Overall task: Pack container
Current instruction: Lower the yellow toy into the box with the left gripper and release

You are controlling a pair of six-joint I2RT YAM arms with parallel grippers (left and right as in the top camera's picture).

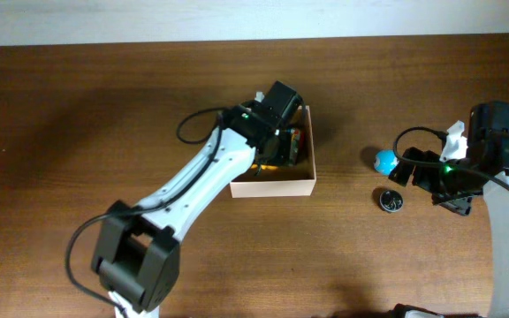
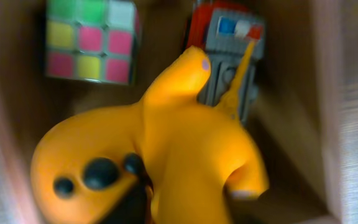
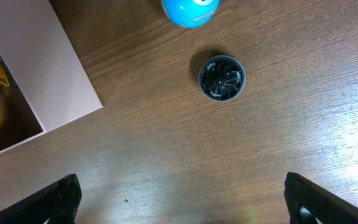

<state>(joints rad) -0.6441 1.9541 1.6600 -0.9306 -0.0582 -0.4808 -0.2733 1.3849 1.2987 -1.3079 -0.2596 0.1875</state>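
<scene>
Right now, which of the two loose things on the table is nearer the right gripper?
The dark round fan-bladed disc, not the blue ball; it sits closer to the right gripper.

Overhead, left gripper [image 1: 281,134] tips lost under own wrist; up close, blurred yellow toy [image 2: 166,155] masking grip. Ahead of right fingers [image 3: 58,199], blue ball [image 3: 190,9] cropped at top; container [image 3: 55,68] cropped leftward

Cube [image 2: 91,40] and figure [image 2: 166,143] in container [image 1: 272,186]; ball [image 1: 384,161] behind disc [image 1: 391,200], slightly left of it
</scene>
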